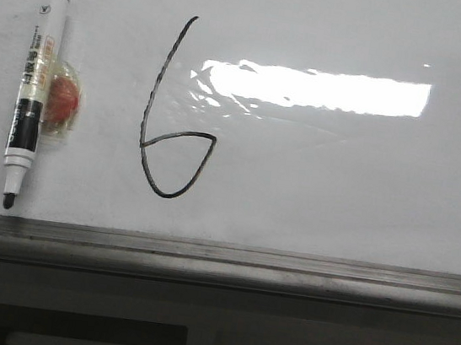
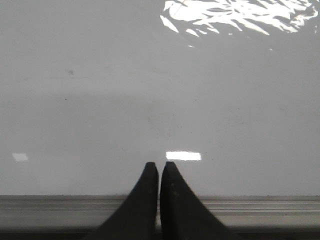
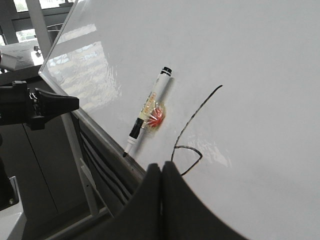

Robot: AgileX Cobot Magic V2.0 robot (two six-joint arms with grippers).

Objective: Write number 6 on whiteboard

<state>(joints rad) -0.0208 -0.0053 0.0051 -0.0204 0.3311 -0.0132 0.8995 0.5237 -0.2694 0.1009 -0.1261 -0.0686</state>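
Number 6 (image 1: pixel 175 123): drawn in thin black line on the whiteboard (image 1: pixel 339 187), left of the light glare, its pointed loop closed just above the near rail edge (image 1: pixel 220 254).
Marker (image 1: pixel 34 87): lying uncapped near the board's left edge, tip toward the rail, beside a small red-and-clear object (image 1: pixel 63 104); held by neither hand.
Left hand (image 2: pixel 159 167): fingers pressed together, empty, over the near rail and bare board.
Right hand (image 3: pixel 161 167): fingers together, empty, well away from the loop.
Step in hand: judged to be withdrawal, the figure looking complete.
Doing it well: lift both hands straight off the board, clear of ink and marker, to avoid smearing.
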